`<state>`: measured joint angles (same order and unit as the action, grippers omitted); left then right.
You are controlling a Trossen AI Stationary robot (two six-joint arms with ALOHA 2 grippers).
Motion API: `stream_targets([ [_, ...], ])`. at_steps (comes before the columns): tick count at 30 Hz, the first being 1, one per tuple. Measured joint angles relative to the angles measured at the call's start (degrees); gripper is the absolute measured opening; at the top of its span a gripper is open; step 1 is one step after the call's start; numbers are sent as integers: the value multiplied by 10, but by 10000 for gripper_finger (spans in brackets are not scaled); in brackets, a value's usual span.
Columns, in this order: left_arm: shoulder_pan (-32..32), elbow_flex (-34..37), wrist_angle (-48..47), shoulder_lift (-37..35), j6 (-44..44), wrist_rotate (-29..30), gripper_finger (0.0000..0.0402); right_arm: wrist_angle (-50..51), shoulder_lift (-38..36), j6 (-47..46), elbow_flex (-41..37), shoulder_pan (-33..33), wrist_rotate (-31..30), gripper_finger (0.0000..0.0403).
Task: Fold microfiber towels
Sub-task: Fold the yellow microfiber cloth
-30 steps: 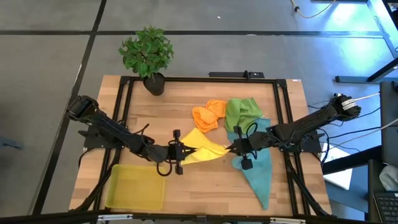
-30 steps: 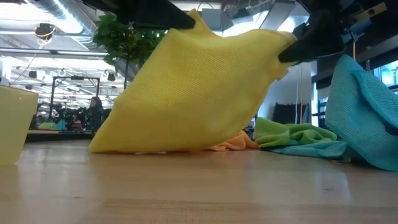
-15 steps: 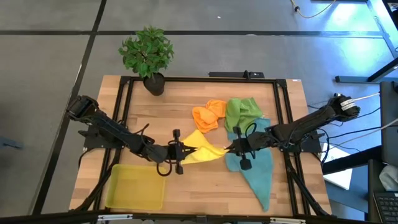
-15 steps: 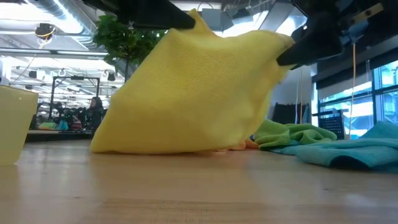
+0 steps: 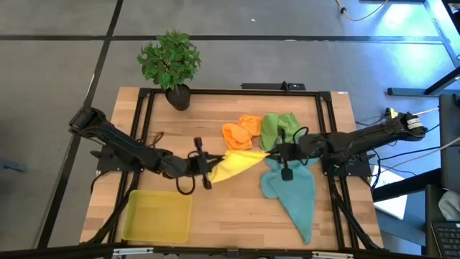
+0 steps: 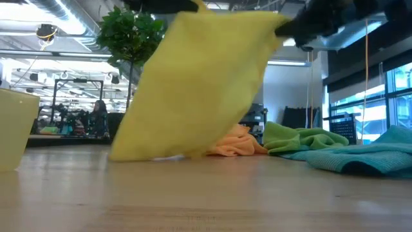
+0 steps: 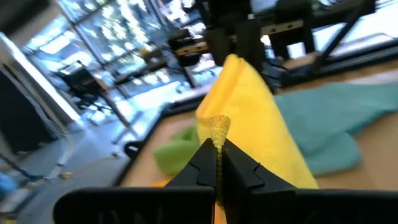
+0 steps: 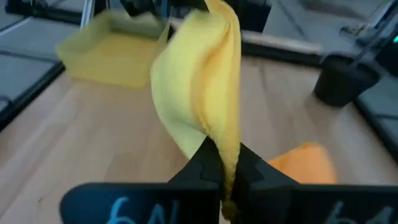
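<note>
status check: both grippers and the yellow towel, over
Left gripper and right gripper each shut on a corner of the yellow towel. Towel stretched between them, bottom edge touching the table. Orange towel close behind.

1. A wooden table (image 5: 223,216) with a black frame is carrying everything.
2. A yellow tray (image 5: 156,216) is sitting at its front left corner.
3. A potted plant (image 5: 171,65) is standing at the back left edge.
4. An orange towel (image 5: 241,132) and a green towel (image 5: 277,128) are lying crumpled side by side near the middle.
5. A teal towel (image 5: 295,198) is lying spread toward the front right.
</note>
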<state>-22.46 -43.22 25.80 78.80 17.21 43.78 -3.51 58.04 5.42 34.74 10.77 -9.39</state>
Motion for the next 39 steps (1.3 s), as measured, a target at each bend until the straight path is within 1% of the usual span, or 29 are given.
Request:
stream_targets([
  [4,19,0,-3,-33,51,13,0,43,-19,27,43,-15,0,1],
  [8,42,0,-1,-57,84,13,0,94,-19,49,100,-28,-1,1],
  [13,61,0,1,-81,128,11,0,144,-16,69,151,-42,-8,0],
  [17,63,0,-1,-85,134,10,0,165,-14,69,159,-52,-15,0],
  [21,55,0,-9,-76,131,14,0,170,-14,64,143,-54,-12,0],
  [25,26,0,-20,-53,120,35,0,167,-11,34,114,-43,-5,0],
  [30,-38,0,-33,-14,75,65,0,120,-2,-9,55,-1,15,0],
  [35,-114,0,-29,40,4,81,0,20,31,-44,-3,67,18,0],
  [39,-168,-1,-22,96,-71,80,0,-76,83,-74,-38,123,23,0],
])
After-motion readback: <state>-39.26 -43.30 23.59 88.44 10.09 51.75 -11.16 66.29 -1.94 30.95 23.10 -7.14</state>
